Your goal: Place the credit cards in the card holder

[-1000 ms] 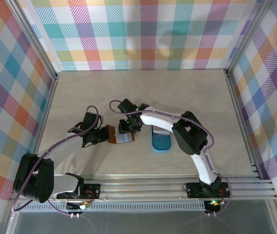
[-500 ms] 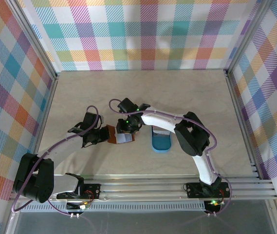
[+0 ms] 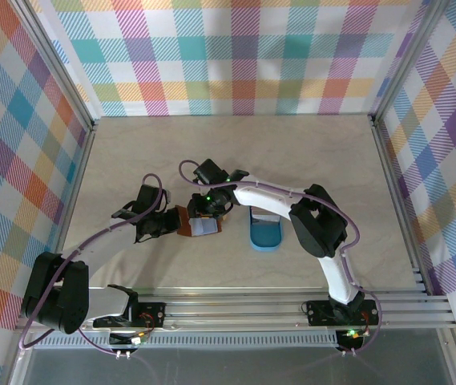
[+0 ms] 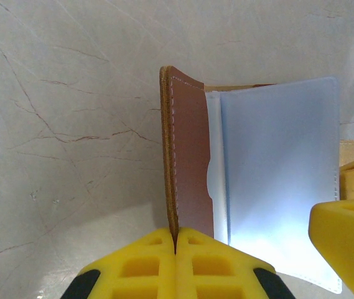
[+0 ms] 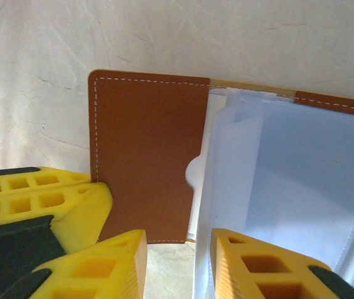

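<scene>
The card holder [image 3: 187, 224] is a reddish-brown leather wallet lying open on the table left of centre. My left gripper [image 4: 175, 242] is shut on the edge of its brown flap [image 4: 189, 162], which stands upright. Pale grey-white sheets [image 4: 276, 187] fan out of the holder; I cannot tell credit cards from plastic sleeves among them. A pale edge shows in the round notch [image 5: 193, 175] of the brown pocket [image 5: 145, 156]. My right gripper [image 5: 177, 269] hangs over the holder's near edge with its jaws apart. One pale sheet [image 5: 203, 268] stands against the inner side of its right finger [image 5: 257, 268].
A blue oval tray [image 3: 264, 233] sits just right of the holder, under the right arm. Metal frame posts and plaid walls close in the table on the left, right and back. My left gripper's yellow fingers [image 5: 33, 205] crowd the holder's left side.
The right gripper has edged slightly left over the holder. The left gripper and the holder have stayed in place.
</scene>
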Controlling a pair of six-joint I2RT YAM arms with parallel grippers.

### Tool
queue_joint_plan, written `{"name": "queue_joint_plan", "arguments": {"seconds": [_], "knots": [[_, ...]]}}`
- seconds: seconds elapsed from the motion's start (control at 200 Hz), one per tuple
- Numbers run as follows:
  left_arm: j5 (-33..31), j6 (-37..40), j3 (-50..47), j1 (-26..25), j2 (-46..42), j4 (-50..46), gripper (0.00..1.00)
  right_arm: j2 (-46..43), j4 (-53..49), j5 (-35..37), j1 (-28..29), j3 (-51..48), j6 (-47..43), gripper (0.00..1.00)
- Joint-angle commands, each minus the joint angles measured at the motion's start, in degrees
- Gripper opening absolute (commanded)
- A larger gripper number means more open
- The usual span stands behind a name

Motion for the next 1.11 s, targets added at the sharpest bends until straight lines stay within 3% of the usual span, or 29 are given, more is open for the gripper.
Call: {"name": "queue_joint_plan", "arguments": {"seconds": [0.0,0.18,0.48,0.72,1.1], "knots": [[-0.4,0.6,1.3,0.8,-0.8,-1.0,0.02,-1.0,0.6,-0.9,0.4,-0.3,0.8,0.34],[-0.3,0.6,1.4,0.8,-0.5,-0.8,0.02,-2.1,-2.8,4.4,0.4,0.2,-0.4,0.37],[-0.2,0.6,1.9,0.8,0.0,-0.9,0.02,-2.1,-4.9,6.4,0.8,1.3,-2.0,0.39],[-0.3,0.5,2.0,0.8,0.1,-0.9,0.02,-2.9,-9.5,14.4,1.0,1.9,-2.1,0.45],[-0.4,0.9,1.7,0.8,-0.4,-1.2,0.02,1.8,-9.6,11.7,0.6,3.7,-1.7,0.51]]}}
